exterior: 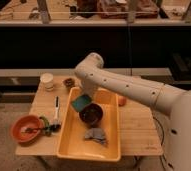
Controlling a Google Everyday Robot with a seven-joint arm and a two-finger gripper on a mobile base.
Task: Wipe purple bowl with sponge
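Note:
The purple bowl [91, 114] is dark and round and sits in the middle of a yellow tray [73, 145] on the wooden table. The sponge [80, 103] is teal and is held above the bowl's upper left rim. My gripper [85, 97] hangs from the white arm just above the sponge and is shut on it. The arm reaches in from the right and bends down over the tray's far end.
A grey cloth [95, 135] lies in the tray in front of the bowl. An orange bowl [26, 128] with utensils, a black pen [56, 107], a white cup [47, 80] and a small brown dish [68, 82] stand to the left. An orange object [121, 100] lies right of the tray.

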